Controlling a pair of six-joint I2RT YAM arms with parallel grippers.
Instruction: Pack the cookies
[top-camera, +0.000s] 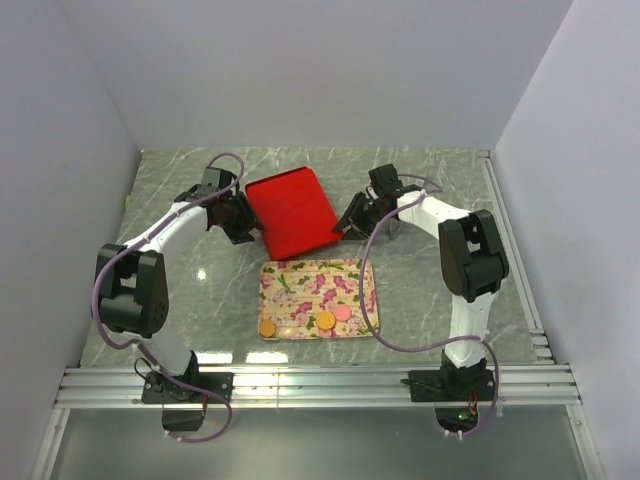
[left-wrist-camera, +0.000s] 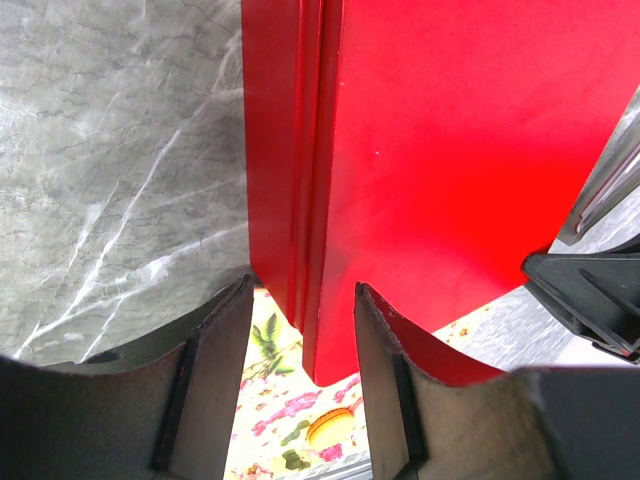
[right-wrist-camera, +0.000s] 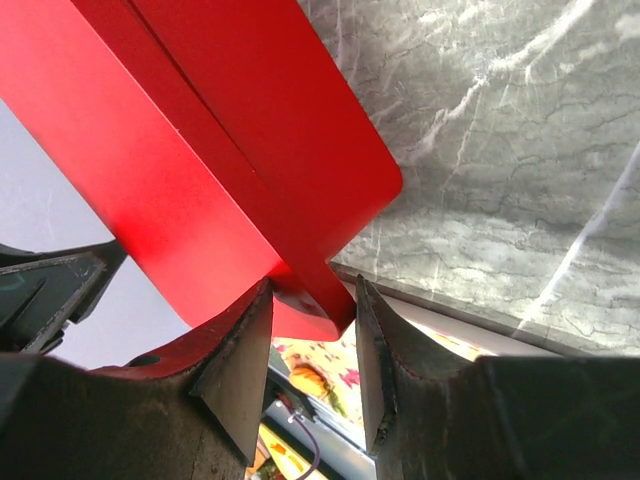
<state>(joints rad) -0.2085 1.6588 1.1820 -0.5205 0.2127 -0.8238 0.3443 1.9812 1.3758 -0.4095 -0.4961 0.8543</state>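
Observation:
A red box (top-camera: 293, 212) hangs tilted over the table's middle, its near edge above the floral tray (top-camera: 300, 285). My left gripper (top-camera: 247, 228) is shut on the box's left edge (left-wrist-camera: 430, 150), which fills the gap between its fingers (left-wrist-camera: 300, 295). My right gripper (top-camera: 346, 222) is shut on the box's right corner (right-wrist-camera: 200, 130), wedged between its jaws (right-wrist-camera: 312, 290). Three cookies lie on the tray's near strip: an orange one (top-camera: 267, 327), another orange one (top-camera: 325, 320) and a pink one (top-camera: 342, 312). An orange cookie (left-wrist-camera: 335, 425) shows below the box between the left fingers, and one (right-wrist-camera: 308, 380) between the right fingers.
The grey marble tabletop (top-camera: 430, 300) is walled in white at the back and both sides. A metal rail (top-camera: 320, 385) runs along the near edge, where both arm bases are bolted. Purple cables loop from each arm.

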